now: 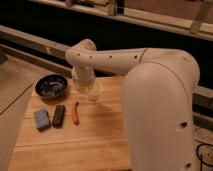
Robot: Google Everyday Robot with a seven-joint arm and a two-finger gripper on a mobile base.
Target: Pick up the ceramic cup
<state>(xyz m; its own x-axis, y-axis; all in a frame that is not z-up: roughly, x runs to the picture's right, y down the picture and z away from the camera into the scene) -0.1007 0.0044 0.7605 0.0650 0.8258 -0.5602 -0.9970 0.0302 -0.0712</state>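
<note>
The ceramic cup [94,92] is a small pale round cup seen against the wooden table [100,140], just right of the dark bowl. My gripper [86,84] is right at the cup, at the end of the big white arm that reaches in from the right. The wrist covers the cup's left side and top. I cannot tell whether the cup rests on the table or hangs just above it.
A dark round bowl [51,85] stands at the table's back left. A blue block [42,119], a dark flat bar [59,115] and a thin orange stick [75,113] lie in a row at the left. A dark rail runs behind the table.
</note>
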